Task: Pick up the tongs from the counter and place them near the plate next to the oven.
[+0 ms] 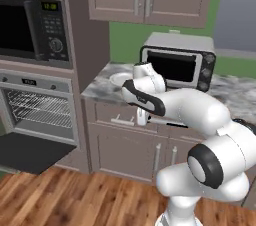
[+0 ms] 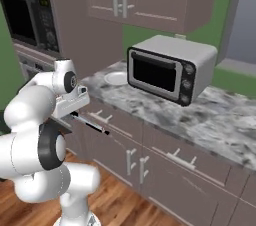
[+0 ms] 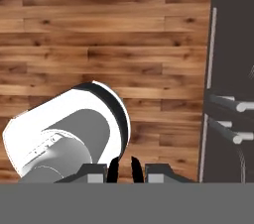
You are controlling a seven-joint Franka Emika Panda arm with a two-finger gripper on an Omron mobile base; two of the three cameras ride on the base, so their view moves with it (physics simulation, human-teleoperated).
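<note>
The gripper (image 2: 75,112) hangs in front of the drawers, below the surface (image 2: 220,115) edge, fingers nearly together on the tongs (image 2: 92,125), which jut out roughly level. The plate (image 2: 116,77) lies up and beyond, left of the toaster oven (image 2: 167,70).

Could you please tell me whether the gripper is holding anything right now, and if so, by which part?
The gripper holds the tongs by one end; the rest sticks out to the right, alongside the drawer fronts.

Kitchen: wall oven (image 1: 40,107), microwave (image 1: 32,30), marbled counter (image 2: 210,120), likely home.
</note>
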